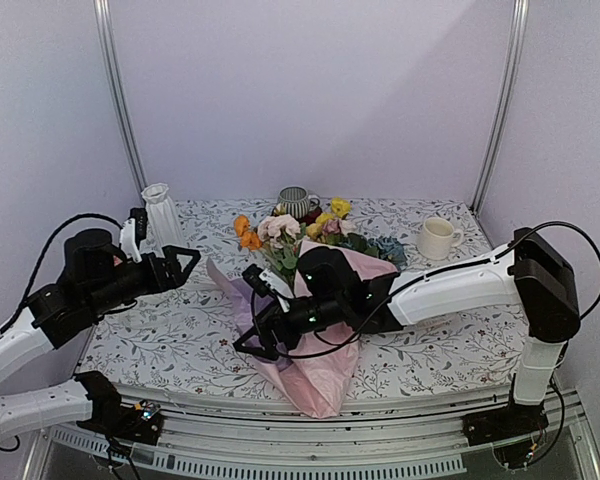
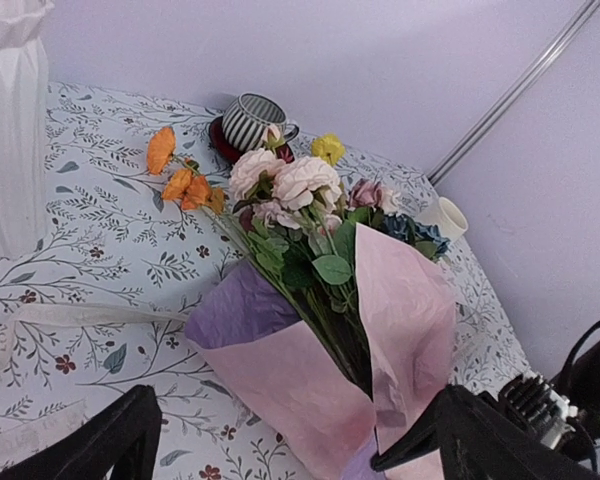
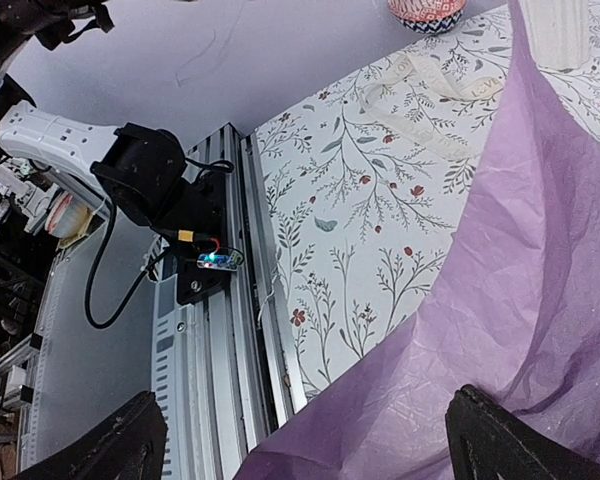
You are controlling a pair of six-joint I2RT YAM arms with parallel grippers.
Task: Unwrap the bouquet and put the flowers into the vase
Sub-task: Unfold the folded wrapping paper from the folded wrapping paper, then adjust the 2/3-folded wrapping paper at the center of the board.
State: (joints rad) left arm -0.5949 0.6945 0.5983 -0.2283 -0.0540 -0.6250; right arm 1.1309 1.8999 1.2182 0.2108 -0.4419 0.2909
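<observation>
On a floral-print table, a loosened bouquet lies between two open-jawed robot arms.
The bouquet rests flat at the table's centre. Its pink-lilac tissue paper spreads loose toward the near edge, and the flowers, orange, yellow, pink, cream and dusty blue, point to the far side. The right gripper hangs over the paper's near-left part, fingers spread wide and holding nothing. The left gripper, equally wide and empty, hovers at far left just beside the upright white ribbed vase. A striped mug stands behind the blooms and a cream mug to their right. A pale ribbon lies loose left of the bouquet.
</observation>
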